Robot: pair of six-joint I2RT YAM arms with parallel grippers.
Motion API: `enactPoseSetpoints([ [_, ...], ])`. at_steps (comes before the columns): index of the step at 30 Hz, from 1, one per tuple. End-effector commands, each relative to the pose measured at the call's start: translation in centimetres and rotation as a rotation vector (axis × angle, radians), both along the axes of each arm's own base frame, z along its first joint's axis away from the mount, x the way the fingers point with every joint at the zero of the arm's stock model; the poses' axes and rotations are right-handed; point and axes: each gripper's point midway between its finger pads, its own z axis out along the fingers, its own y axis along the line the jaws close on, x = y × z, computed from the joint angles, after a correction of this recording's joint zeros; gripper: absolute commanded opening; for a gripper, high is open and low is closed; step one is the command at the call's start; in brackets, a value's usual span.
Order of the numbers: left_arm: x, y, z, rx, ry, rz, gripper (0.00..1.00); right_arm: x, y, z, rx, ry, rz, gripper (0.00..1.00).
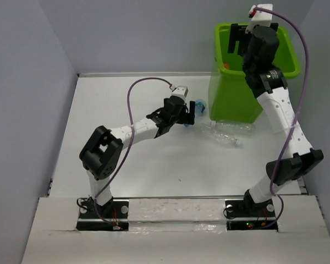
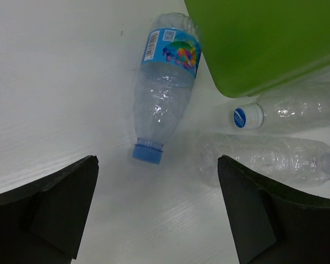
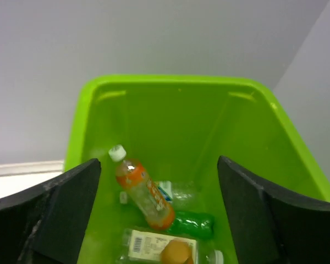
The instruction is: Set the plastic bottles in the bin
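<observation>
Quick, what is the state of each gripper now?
Left gripper: open, holding nothing.
Right gripper: open, holding nothing, over the bin.

White arms (image 1: 137,131), black joints (image 1: 102,151), purple cables (image 1: 127,102)

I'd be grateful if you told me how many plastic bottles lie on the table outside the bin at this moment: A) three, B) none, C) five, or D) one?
A: the left wrist view shows three on the table beside the bin: the blue-labelled bottle, the white-capped bottle and the plain clear bottle.
</observation>
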Motion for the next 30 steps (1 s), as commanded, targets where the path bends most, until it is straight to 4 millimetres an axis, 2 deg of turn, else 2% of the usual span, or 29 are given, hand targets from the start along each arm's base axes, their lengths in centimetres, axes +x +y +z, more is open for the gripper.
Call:
enactPoseSetpoints([
  [1,2.2,-2.6,1.2,0.006,-0.04,-0.078,0.99,-9.7,1.5,6.8,0.262,-0.209,0.234,0.86],
  [2,2.7,-2.6,0.8,0.011,-0.036,-0.069,0.99,-10.4,2.3,6.1,0.289,-0.203,0.286,0.85],
  [3,3.0,-2.8,-0.5,0.019,-0.017,-0.071,0.99,-10.4,4.5,3.1,0.33,-0.15,0.383,0.84],
  [4,3.7,-3.2,0.0,0.006,-0.026,-0.073,0.99,-11.0,5.0,2.4,0.352,-0.141,0.415,0.84],
  [5,4.1,-3.5,-0.3,0.006,-0.022,-0.079,0.99,-12.9,5.4,2.5,0.375,-0.157,0.457,0.84],
  [6,4.4,-3.7,-1.8,0.025,-0.001,-0.082,0.99,-13.5,6.3,1.8,0.392,-0.147,0.499,0.84],
  [7,5.0,-4.1,-1.3,0.026,-0.013,-0.092,0.99,-14.4,7.1,-0.3,0.412,-0.104,0.547,0.84],
  [8,5.1,-4.4,-2.8,0.049,0.011,-0.101,0.99,-15.1,8.3,-1.1,0.439,-0.086,0.597,0.84],
  [9,5.5,-4.5,-3.2,0.058,0.016,-0.102,0.99,-15.4,8.6,-2.1,0.447,-0.07,0.614,0.84],
  [10,6.0,-5.0,-2.6,0.052,0.001,-0.102,0.99,-16.0,9.4,-3.0,0.453,-0.05,0.648,0.84],
  [11,6.3,-5.2,-2.9,0.057,0.003,-0.107,0.99,-16.0,9.7,-5.3,0.465,-0.002,0.649,0.84],
  [12,6.4,-5.2,-4.3,0.079,0.024,-0.103,0.99,-16.9,10.5,-5.6,0.476,0.001,0.698,0.83],
  [14,7.2,-5.5,-4.4,0.081,0.017,-0.097,0.98,-17.6,11.4,-6.9,0.478,0.033,0.729,0.83],
  [15,7.4,-5.4,-5.7,0.1,0.032,-0.095,0.95,-18.0,11.8,-7.8,0.482,0.057,0.741,0.83],
  [17,8.2,-5.5,-5.7,0.103,0.025,-0.079,0.84,-18.7,12.8,-8.6,0.487,0.082,0.774,0.83],
  [18,8.6,-5.1,-6.2,0.107,0.03,-0.064,0.71,-19.2,13.2,-9.2,0.494,0.099,0.791,0.82],
  [20,8.9,-4.7,-6.5,0.102,0.036,-0.049,0.54,-20.0,14.0,-9.8,0.5,0.119,0.823,0.82],
  [21,9.1,-4.4,-5.7,0.087,0.026,-0.037,0.42,-20.6,14.9,-10.7,0.501,0.143,0.85,0.82],
  [22,9.2,-3.6,-6.0,0.085,0.025,-0.024,0.39,-21.1,15.2,-10.8,0.508,0.148,0.867,0.82],
  [24,9.2,-2.6,-5.4,0.071,0.011,-0.007,0.33,-21.7,15.7,-11.3,0.511,0.164,0.886,0.82],
  [27,8.3,-0.1,-3.2,0.027,-0.025,0.02,0.31,-22.0,16.1,-12.6,0.53,0.194,0.891,0.85],
  [28,8.0,0.3,0.6,-0.033,-0.095,0.028,0.31,-22.0,16.1,-12.6,0.546,0.192,0.888,0.87],
  [29,6.7,1.9,-0.8,-0.027,-0.068,0.044,0.31,-21.8,16.2,-13.3,0.557,0.207,0.879,0.88],
  [30,5.3,3.1,0.9,-0.061,-0.101,0.054,0.31,-21.6,16.3,-13.5,0.586,0.214,0.871,0.9],
])
